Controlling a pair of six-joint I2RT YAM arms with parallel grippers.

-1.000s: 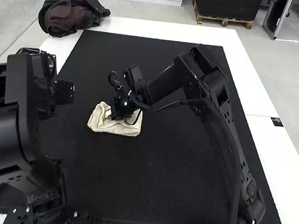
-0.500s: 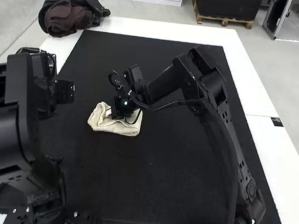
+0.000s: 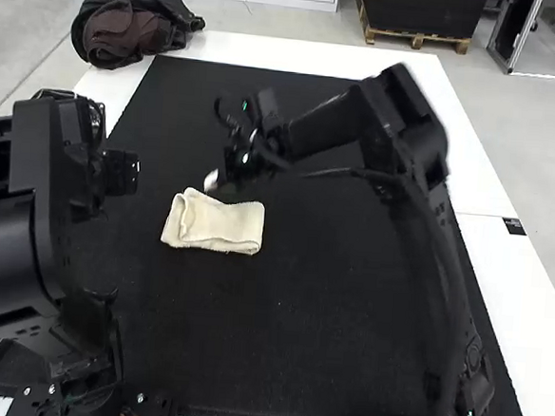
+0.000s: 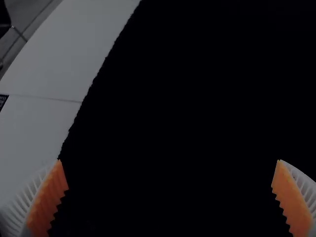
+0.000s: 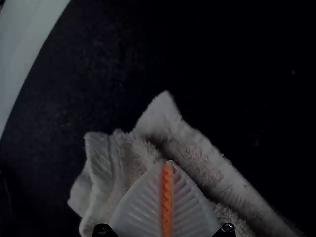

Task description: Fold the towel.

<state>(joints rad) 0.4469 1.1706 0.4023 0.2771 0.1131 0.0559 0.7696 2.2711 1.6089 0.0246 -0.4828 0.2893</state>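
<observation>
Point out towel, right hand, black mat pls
Towel (image 3: 230,226): high view, upper surface near its middle.
Right hand (image 5: 169,163): right wrist view, between the fingertips.
Black mat (image 3: 221,337): high view, bare part below the towel.

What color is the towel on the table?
Cream or off-white, best seen in the high view.

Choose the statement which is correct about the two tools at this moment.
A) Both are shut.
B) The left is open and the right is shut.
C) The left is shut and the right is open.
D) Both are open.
B: the left tool has its orange pads wide apart, while on the right tool the pads meet.
</observation>
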